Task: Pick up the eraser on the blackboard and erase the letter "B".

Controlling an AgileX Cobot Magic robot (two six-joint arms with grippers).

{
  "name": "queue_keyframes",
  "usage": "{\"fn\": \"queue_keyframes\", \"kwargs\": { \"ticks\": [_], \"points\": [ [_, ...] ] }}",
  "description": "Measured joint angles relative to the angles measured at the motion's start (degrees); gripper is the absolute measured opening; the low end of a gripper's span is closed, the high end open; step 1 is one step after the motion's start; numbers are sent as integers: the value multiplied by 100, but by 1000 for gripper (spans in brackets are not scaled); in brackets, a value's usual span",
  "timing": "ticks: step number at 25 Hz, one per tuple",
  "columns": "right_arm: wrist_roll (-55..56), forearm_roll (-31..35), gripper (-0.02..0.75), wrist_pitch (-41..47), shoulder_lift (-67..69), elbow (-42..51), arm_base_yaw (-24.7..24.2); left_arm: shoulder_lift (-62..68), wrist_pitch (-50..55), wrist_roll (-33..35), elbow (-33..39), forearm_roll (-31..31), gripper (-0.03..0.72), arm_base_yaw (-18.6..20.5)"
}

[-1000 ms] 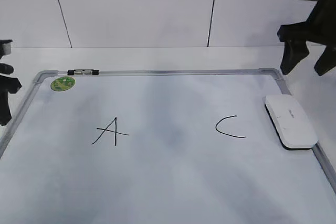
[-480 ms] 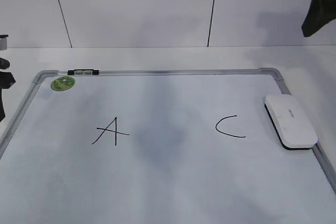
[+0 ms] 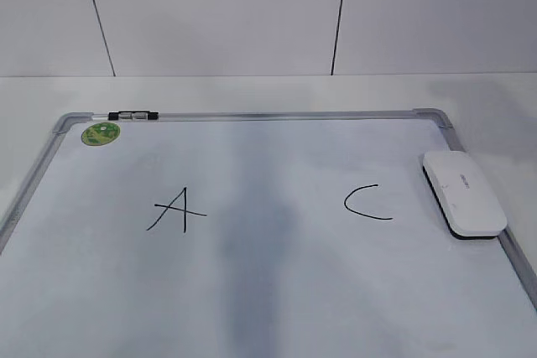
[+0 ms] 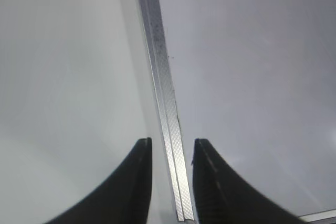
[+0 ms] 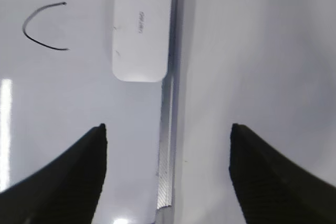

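Observation:
The white eraser (image 3: 464,193) lies on the right edge of the whiteboard (image 3: 277,115), partly over its grey frame. No letter "B" shows on the board; between the black "A" (image 3: 176,209) and "C" (image 3: 365,204) the surface is blank. Neither gripper is in the exterior view. In the right wrist view my right gripper (image 5: 168,127) is wide open and empty above the board's right frame (image 5: 167,129), with the eraser (image 5: 142,24) and "C" (image 5: 42,27) ahead of it. My left gripper (image 4: 172,142) has a narrow gap, empty, over the board's left frame (image 4: 163,77).
A green round sticker (image 3: 100,132) sits in the board's far left corner, with a small black-and-silver clip (image 3: 132,114) on the top frame beside it. White table surrounds the board, and a white panelled wall stands behind.
Both arms have left the exterior view, the right one rising out at the top right and the left one out at the left edge. The eraser and letters have not moved.

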Motion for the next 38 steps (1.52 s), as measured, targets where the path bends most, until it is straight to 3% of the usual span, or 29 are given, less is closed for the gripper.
{"fn": "queue_keyframes", "kwargs": {
  "ticks": [13, 20, 30, 38],
  "points": [
    [0, -208, 502, 7, -843, 1290, 0, -2364, 115, 0, 360, 133, 210, 0],
    [0, -171, 499, 7, -1666, 1394, 0, -3597, 176, 0, 565, 157, 210, 0],
    [114, -202, 499, 64, -2988, 1394, 0, -5199, 261, 0, 1803, -77, 210, -17],
    [-232, -249, 498, 92, -3665, 2028, 0, -6478, 298, 0, 1836, 83, 210, -17]
  ]
}}
